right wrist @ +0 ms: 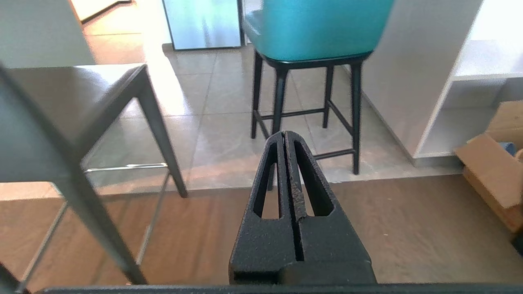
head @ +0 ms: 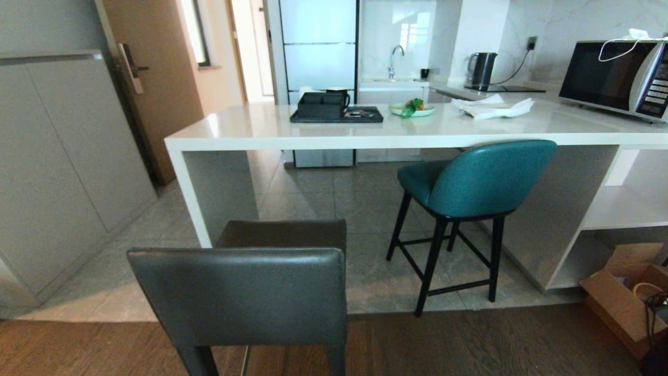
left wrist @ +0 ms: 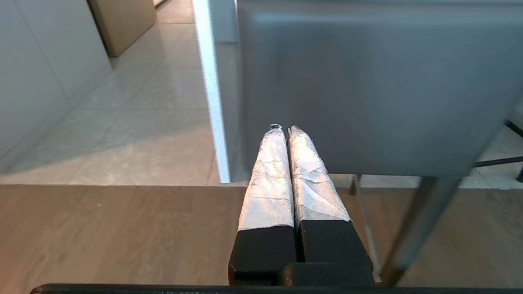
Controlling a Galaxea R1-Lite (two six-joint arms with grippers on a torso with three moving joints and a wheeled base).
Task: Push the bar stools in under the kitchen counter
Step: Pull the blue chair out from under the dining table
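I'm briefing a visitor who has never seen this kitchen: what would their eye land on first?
Probably the teal stool, its seat part way under the white kitchen counter at the right. Next, the grey stool standing nearest the robot, well short of the counter. The left gripper, shut, points at its backrest.
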